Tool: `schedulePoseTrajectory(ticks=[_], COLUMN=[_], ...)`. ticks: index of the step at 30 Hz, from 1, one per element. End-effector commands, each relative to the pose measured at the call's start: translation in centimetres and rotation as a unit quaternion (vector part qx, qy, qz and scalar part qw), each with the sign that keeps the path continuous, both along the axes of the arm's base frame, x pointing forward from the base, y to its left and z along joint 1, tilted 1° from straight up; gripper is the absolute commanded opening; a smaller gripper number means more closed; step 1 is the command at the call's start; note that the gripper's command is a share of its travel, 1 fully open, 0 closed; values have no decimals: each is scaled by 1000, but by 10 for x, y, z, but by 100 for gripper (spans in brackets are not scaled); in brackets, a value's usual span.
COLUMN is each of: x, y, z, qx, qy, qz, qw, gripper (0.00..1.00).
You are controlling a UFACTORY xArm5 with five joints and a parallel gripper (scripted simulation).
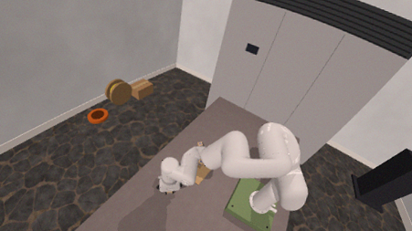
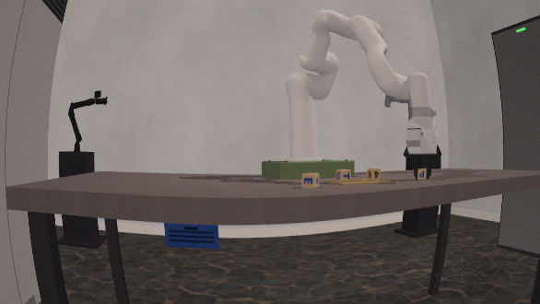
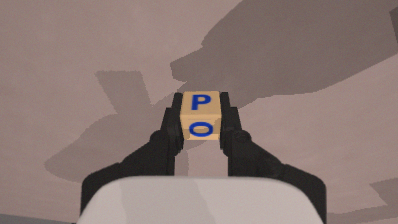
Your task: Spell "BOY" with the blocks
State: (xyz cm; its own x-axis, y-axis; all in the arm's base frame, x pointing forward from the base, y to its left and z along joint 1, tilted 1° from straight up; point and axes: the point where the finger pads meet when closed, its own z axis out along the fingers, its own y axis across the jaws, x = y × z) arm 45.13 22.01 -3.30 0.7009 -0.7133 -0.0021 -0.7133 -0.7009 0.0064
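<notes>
My gripper (image 3: 201, 104) is shut on a wooden block (image 3: 201, 116) that shows a blue O on one face and a blue P on the neighbouring face. In the exterior view the gripper (image 2: 422, 171) holds this block (image 2: 421, 174) at table level, right of the thin tan mat (image 2: 359, 181). Two blocks (image 2: 343, 174) (image 2: 373, 173) sit on the mat; their top letters are not readable here. A fourth block (image 2: 310, 180) lies on the table left of the mat. In the top view the arm hides most of the mat (image 1: 201, 172) and the gripper (image 1: 166, 188) is near the table's left edge.
The robot's green base plate (image 2: 308, 169) stands behind the mat. The table's left edge in the top view (image 1: 142, 174) is close to the gripper. A grey cabinet (image 1: 294, 71) stands at the table's far end.
</notes>
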Motion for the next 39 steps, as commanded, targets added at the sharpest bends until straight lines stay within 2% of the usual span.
schedulePoseTrajectory(ticks=[1,28,33,39], x=[1,1,1,1], y=[1,1,1,2], z=[1,3,22,67], qx=[1,1,1,1], qy=[-2,-2,-2,-2], qz=[0,0,0,0], qw=[1000,1000,1000,1000], gripper=[27,27,27,27])
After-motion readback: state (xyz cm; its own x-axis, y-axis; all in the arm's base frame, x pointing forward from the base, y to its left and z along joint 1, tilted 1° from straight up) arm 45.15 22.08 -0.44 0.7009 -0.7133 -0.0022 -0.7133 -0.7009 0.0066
